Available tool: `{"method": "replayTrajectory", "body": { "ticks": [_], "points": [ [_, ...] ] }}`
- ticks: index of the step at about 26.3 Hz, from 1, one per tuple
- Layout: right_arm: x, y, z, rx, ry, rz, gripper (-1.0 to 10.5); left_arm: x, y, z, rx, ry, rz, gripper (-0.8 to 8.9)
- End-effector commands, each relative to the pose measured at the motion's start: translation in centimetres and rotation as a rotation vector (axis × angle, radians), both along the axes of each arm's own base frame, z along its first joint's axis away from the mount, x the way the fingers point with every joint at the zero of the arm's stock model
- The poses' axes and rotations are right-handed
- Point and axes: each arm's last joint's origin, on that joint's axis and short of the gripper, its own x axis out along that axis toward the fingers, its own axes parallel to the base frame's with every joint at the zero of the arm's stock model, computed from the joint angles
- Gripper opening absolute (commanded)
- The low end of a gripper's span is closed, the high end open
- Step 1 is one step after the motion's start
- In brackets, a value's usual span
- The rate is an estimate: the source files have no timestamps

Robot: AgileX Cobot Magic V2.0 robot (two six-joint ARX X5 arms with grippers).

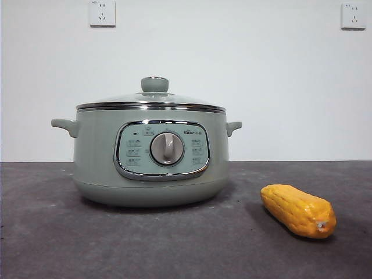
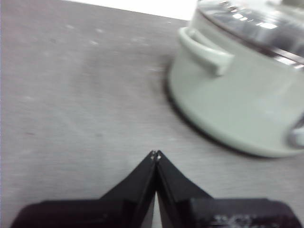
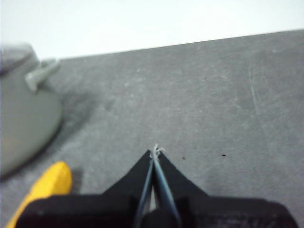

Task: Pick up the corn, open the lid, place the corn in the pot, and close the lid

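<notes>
Above the bench [image 1: 52, 244], both claws moving slowly. Left claw [image 2: 156, 154]: jaws pressed together, nothing held, over bare bench, with the pot [image 2: 237, 99] at about 1 o'clock from the tips in the left wrist view. Right claw [image 3: 156, 151]: jaws pressed together, nothing held; the corn [image 3: 45, 187] sits at about 8 o'clock from the tips, pot further off at 10 o'clock.

Front view: pot [image 1: 151, 168] left of centre, dial facing me. Lid [image 1: 152, 100] seated on its rim, knob up. Corn [image 1: 298, 210] lies on its side on the bench at 4 o'clock from the pot, apart from it. Two wall sockets [image 1: 102, 13] high behind.
</notes>
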Motion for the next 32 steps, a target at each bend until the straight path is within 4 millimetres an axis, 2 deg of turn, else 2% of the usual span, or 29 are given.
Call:
{"method": "replayTrajectory", "body": {
  "ticks": [1,9,16,21,26,32],
  "points": [
    [-0.3,0.0,1.8,0.13,-0.044,0.006,-0.1,-0.1,-0.1,1.5,-0.061,-0.031,-0.031,-0.06],
    [-1.0,0.3,7.5,0.18,-0.065,0.091,-0.1,-1.1,-0.4,6.8,-0.092,-0.052,-0.056,-0.06],
    [-0.9,0.6,13.2,0.098,0.088,0.197,-0.1,-2.4,-0.8,12.2,-0.097,-0.065,-0.147,-0.06],
    [-0.2,0.7,16.6,0.029,0.257,0.244,-0.1,-2.7,-0.9,14.5,-0.064,0.01,-0.188,-0.06],
    [1.0,0.8,18.7,-0.023,0.426,0.302,-0.1,-2.7,-1.1,16.4,-0.034,0.103,-0.232,-0.07],
    [2.2,1.0,19.6,-0.069,0.601,0.397,-0.1,-2.1,-1.5,18.6,0.002,0.198,-0.32,-0.07]
  ]
}}
